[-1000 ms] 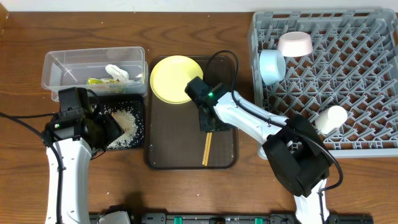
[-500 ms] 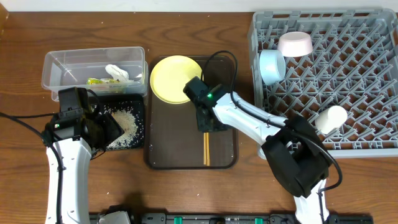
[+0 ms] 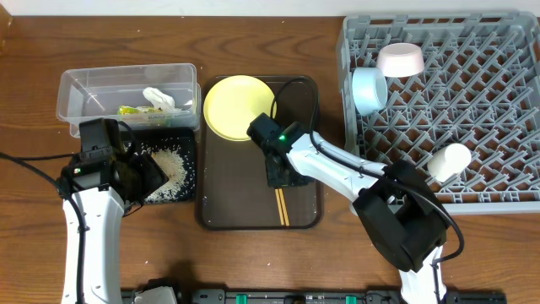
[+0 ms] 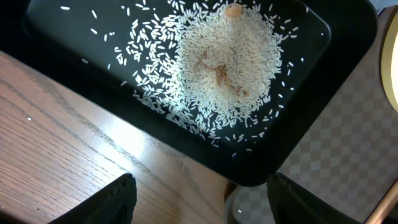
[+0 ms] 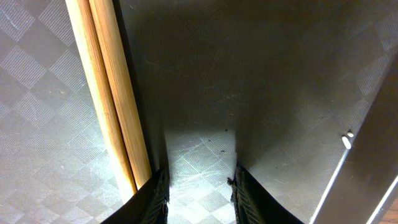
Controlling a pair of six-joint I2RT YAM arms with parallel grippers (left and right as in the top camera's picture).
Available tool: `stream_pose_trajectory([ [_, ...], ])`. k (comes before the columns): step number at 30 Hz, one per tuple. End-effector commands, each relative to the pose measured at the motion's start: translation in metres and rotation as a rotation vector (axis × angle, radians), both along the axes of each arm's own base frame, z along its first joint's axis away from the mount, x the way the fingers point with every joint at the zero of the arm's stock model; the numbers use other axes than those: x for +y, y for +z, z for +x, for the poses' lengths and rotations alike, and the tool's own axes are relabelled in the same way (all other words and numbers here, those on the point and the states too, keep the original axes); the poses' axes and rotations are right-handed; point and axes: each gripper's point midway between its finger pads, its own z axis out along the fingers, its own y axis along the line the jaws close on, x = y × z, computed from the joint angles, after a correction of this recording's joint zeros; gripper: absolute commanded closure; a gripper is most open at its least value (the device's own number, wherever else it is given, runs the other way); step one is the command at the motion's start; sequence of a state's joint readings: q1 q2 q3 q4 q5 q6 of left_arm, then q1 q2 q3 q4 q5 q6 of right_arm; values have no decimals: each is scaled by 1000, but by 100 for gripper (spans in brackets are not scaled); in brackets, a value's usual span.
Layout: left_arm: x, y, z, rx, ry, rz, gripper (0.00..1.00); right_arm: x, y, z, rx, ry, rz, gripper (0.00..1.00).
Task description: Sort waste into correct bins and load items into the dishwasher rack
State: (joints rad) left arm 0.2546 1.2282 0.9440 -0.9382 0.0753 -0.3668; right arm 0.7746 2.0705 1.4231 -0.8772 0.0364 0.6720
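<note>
Count, overhead:
- You are looking at one brown serving tray [image 3: 236, 186], my landmark.
- One yellow plate [image 3: 234, 105] is sitting at its far left corner, overlapping the far rim.
- Two wooden chopsticks [image 3: 282, 207] are lying side by side on its near half.
- Two bins are standing left of the tray. The black tray [image 3: 190, 148] just beside it is carrying one heap of rice [image 3: 169, 173]. The clear tub [image 3: 80, 93], farther back, is holding one green-and-orange wrapper [image 3: 135, 111] and one white tissue [image 3: 158, 98].
- One grey dishwasher rack [image 3: 472, 110] right of the tray is holding two bowls, light blue [image 3: 369, 90] and white [image 3: 400, 60], and one pale cup [image 3: 449, 160].

Views compared:
- Overhead, your right gripper [image 3: 278, 173] is covering the chopsticks' far ends. The right wrist view is showing its fingers narrowly apart over bare tray floor, clamping nothing, with the chopsticks just outside one finger.
- Your left gripper [image 4: 202, 193] is hanging over the black tray's near edge, beside the brown tray, with its fingers wide apart and holding nothing. Only its wrist view is resolving tan scraps in the rice.
</note>
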Motion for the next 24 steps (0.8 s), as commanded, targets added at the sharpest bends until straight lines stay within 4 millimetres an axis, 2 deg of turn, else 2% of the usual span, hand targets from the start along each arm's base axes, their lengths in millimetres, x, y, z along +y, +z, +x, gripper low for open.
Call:
stream_pose_trajectory([
  [1,2,1,0,-1,11,4,30,-3,1,-7,16,18,-2,67],
  [5,2,2,0,-1,11,4,30,6,28,3,-47,61,55,65],
  [8,2,1,0,-1,11,4,30,9,37,4,-66,64,72,64],
  [24,2,1,0,0,11,3,30,15,21,-14,-59,116,36,62],
])
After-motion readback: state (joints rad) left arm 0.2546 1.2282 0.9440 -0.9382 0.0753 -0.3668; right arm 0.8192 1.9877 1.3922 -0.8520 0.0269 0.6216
